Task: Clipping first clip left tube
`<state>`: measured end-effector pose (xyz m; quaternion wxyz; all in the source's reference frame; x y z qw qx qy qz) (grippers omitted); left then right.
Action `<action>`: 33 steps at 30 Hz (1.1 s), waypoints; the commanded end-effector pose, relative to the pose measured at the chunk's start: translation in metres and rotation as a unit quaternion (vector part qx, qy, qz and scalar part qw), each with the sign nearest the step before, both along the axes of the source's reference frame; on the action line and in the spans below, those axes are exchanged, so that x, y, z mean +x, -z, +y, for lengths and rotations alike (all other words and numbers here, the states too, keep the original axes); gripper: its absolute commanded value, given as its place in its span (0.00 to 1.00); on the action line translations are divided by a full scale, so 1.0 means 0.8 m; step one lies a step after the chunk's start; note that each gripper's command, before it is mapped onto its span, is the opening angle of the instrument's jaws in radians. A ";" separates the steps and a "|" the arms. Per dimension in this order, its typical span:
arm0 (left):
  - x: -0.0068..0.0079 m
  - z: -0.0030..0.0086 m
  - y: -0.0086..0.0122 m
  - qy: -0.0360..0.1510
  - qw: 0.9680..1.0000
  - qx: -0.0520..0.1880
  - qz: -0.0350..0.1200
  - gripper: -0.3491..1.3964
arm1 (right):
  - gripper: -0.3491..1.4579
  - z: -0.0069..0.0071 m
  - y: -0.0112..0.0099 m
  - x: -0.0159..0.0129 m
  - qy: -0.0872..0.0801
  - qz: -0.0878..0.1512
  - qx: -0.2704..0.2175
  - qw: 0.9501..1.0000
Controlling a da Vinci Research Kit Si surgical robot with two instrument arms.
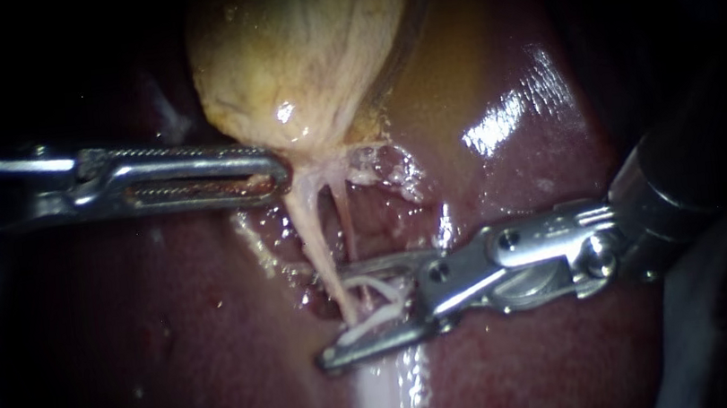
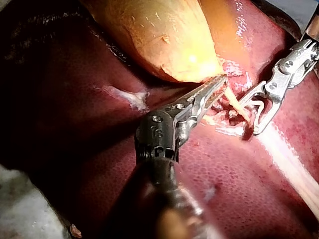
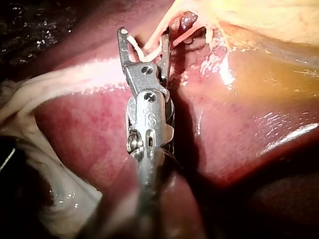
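The yellowish gallbladder (image 1: 302,48) hangs over the dark red liver (image 1: 171,341). Two pale tubes run down from its neck: the left tube (image 1: 313,236) and a thinner right tube (image 1: 346,224). My left instrument (image 1: 282,175) comes in level from the left, its jaws shut on the gallbladder's neck (image 2: 219,74). My right instrument (image 1: 339,313) reaches in from the right. Its jaws stand apart and hold a white clip (image 1: 375,318), and the lower end of the left tube lies between them. The right wrist view shows the clip (image 3: 149,50) straddling that tube.
Frayed pale tissue (image 1: 387,170) lies beside the tubes under the gallbladder. A whitish band (image 1: 384,400) runs along the liver below my right instrument's jaws. The liver surface (image 1: 508,126) to the right is wet and glossy.
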<state>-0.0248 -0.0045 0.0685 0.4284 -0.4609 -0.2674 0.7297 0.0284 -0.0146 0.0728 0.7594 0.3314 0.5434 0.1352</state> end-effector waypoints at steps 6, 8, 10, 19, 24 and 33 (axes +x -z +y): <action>-0.0003 0.0001 -0.0003 0.000 1.000 0.000 0.000 0.00 | 0.46 -0.0007 -0.0010 0.0016 0.002 0.000 0.006 1.000; -0.0003 0.0001 -0.0003 0.000 1.000 0.000 0.000 0.00 | 0.46 -0.0010 -0.0014 0.0020 0.004 0.001 0.007 1.000; -0.0004 0.0001 -0.0003 0.000 1.000 0.000 0.000 0.00 | 0.46 -0.0012 -0.0017 0.0024 0.005 0.001 0.012 1.000; -0.0004 0.0000 -0.0004 0.001 1.000 0.000 0.001 0.00 | 0.40 -0.0008 -0.0024 0.0024 0.006 0.004 0.017 1.000; -0.0004 0.0000 -0.0004 0.001 1.000 0.000 0.001 0.00 | 0.30 -0.0003 -0.0030 0.0019 0.006 0.003 0.023 1.000; -0.0005 0.0000 -0.0005 0.001 1.000 -0.001 0.001 0.00 | 0.00 0.0001 -0.0034 0.0012 0.007 -0.003 0.048 0.999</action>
